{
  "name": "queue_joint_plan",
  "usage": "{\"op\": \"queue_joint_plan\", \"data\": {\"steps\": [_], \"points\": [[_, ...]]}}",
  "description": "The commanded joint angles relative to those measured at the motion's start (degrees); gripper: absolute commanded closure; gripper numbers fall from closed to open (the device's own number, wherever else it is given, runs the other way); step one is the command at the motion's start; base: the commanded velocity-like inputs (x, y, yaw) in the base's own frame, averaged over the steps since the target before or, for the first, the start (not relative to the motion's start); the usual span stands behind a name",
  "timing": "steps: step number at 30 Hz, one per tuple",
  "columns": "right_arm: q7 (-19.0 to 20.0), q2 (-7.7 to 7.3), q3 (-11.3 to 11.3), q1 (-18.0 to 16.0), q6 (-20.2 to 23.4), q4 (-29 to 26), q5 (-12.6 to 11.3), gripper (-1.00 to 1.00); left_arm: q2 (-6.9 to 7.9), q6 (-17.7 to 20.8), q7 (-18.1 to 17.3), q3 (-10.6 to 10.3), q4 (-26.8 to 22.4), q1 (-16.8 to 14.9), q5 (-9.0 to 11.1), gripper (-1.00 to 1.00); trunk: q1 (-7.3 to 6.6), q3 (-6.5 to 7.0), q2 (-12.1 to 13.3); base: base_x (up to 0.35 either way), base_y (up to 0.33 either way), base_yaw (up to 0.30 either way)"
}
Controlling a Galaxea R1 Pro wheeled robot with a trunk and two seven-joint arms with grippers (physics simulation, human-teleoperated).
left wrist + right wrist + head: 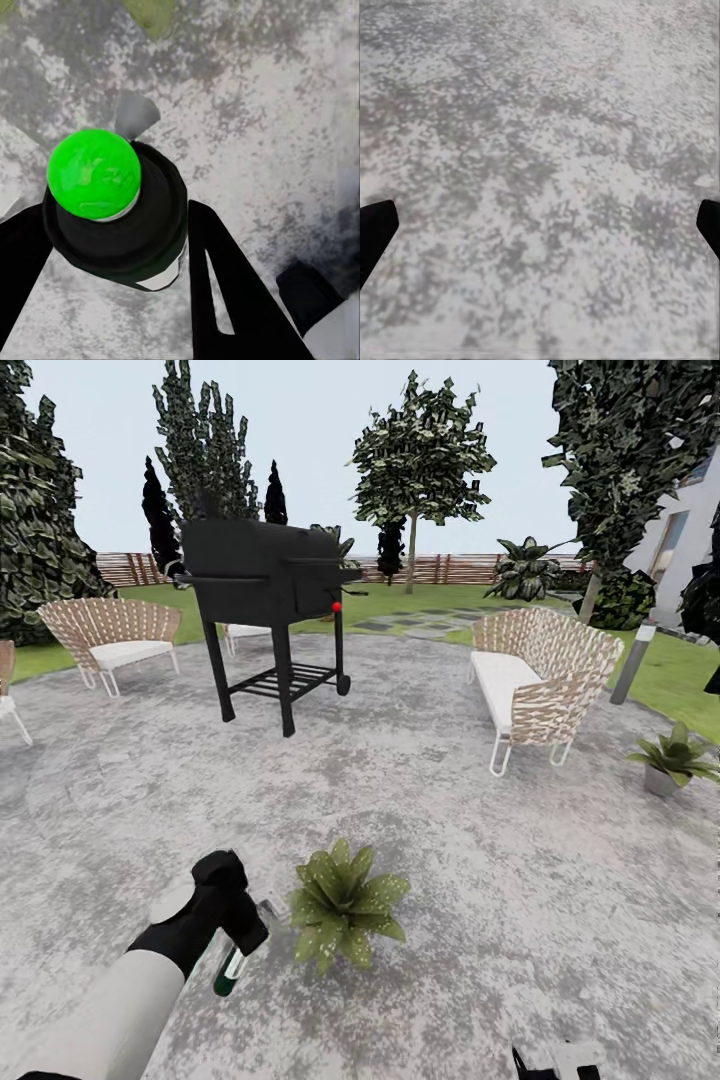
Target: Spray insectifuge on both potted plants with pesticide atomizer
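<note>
A round grey mottled patio [450,830] ringed by lawn, trees and a slatted fence [440,568] is seen in the head view. At lower left, the left gripper [235,935] is clamped on the pesticide atomizer [229,970], its green spot [93,174] seen between the black fingers [225,300]. Just right of it, one potted plant [343,905] is seen; another [672,757] stands at the right edge. The right gripper [540,225] is spread wide over bare paving. A black grill [268,595] and wicker seats [535,680] are seen beyond.
</note>
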Motion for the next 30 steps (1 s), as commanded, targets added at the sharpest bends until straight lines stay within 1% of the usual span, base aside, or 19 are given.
{"op": "queue_joint_plan", "data": {"steps": [1,2,3,4,6,7,8,10,13,15,19,27,28,29,30], "points": [[0.4,0.00,-0.5,0.0,-0.2,0.0,0.1,-1.00,0.12,-1.7,1.0,1.5,-0.2,0.8,2.2,1.00,-0.05,-0.05,0.0,-0.335,0.008,0.000],[0.5,0.00,-0.5,0.0,-0.2,0.0,0.1,-1.00,0.18,-6.4,4.0,4.6,-0.2,1.9,6.2,1.00,-0.05,-0.05,0.0,-0.336,0.004,0.000],[0.6,0.00,-0.5,0.0,-0.2,0.0,0.1,-1.00,0.23,-15.8,8.0,11.7,0.0,4.6,14.1,1.00,-0.05,-0.05,0.0,-0.336,0.001,0.000],[0.7,0.00,-0.5,0.0,-0.2,0.0,0.1,-1.00,0.13,-25.7,9.4,19.1,0.0,9.5,22.3,1.00,-0.05,-0.05,0.0,-0.337,0.000,0.000],[0.6,0.00,-0.5,0.0,-0.2,0.0,0.1,-1.00,0.03,-30.2,9.6,21.0,0.1,11.4,25.0,1.00,-0.05,-0.05,0.0,-0.337,0.000,0.000],[0.6,0.00,-0.5,0.0,-0.2,0.0,0.1,-1.00,0.05,-31.4,9.6,21.7,0.1,12.1,26.1,1.00,-0.05,-0.05,0.0,-0.338,0.000,0.000],[0.5,0.00,-0.5,0.0,-0.2,-0.1,0.1,-1.00,0.12,-34.1,9.7,23.9,0.2,15.2,29.4,1.00,-0.05,-0.05,0.0,-0.338,0.000,0.000],[0.5,0.00,-0.5,0.0,-0.2,-0.1,0.1,-1.00,0.16,-34.9,9.6,24.0,0.1,16.6,29.5,1.00,-0.05,-0.05,0.0,-0.338,0.000,0.000],[0.5,0.00,-0.6,0.0,-0.2,-0.1,0.1,-1.00,0.18,-37.9,9.7,24.1,0.2,16.9,29.6,1.00,-0.05,-0.05,0.0,-0.338,0.000,0.000],[0.5,0.00,-0.6,0.0,-0.2,-0.1,0.1,-1.00,0.23,-38.6,9.7,24.1,0.3,16.9,29.6,1.00,-0.05,-0.05,0.0,-0.336,0.000,0.000],[0.6,0.00,-0.5,0.0,-0.2,-0.1,0.2,-1.00,0.25,-39.0,9.7,24.1,0.4,17.9,29.6,1.00,-0.05,-0.05,0.0,-0.096,0.000,0.000],[0.7,-0.02,-0.7,0.0,-0.2,-0.4,-0.1,-1.00,0.09,-39.1,9.5,23.6,0.4,17.9,29.7,1.00,-0.05,-0.05,0.0,-0.005,0.000,0.000],[0.8,-0.07,-0.7,0.0,-0.2,-1.0,0.0,-1.00,0.54,-39.1,9.3,23.5,0.8,17.4,29.6,1.00,-0.05,-0.05,0.0,0.000,0.000,0.000],[1.3,-0.03,-0.2,0.0,-0.2,-3.0,0.3,-1.00,2.06,-39.1,9.1,23.3,1.8,17.1,29.6,1.00,-0.05,-0.05,0.0,0.000,0.000,0.000],[2.2,0.03,0.8,-0.2,0.0,-3.7,0.9,-1.00,2.81,-39.1,9.0,23.1,2.5,17.2,29.6,1.00,-0.05,-0.05,0.0,0.000,0.000,0.000]]}}
